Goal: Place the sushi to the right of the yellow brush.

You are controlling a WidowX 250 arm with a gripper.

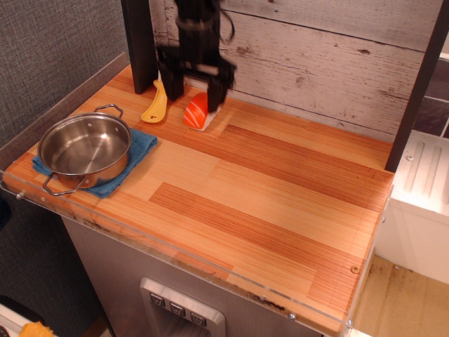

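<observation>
One sushi [197, 112] lay just right of one brush [156, 107]; the gripper [196, 90] hovered above, jaws spread.

Black arm [195, 28] w/ looped cable, boxy black fingers [216, 90], motion-blurred.

Readable text: none anywhere in this view.
Sushi [197, 112], just below the gripper [195, 86]: orange with pale stripes, no label.
Yellow brush [157, 106], left of the gripper: no brand mark.
Pot [85, 149], down-left of the gripper: bare steel, no lettering.
Buttons [177, 309] far below: too small to read.
</observation>
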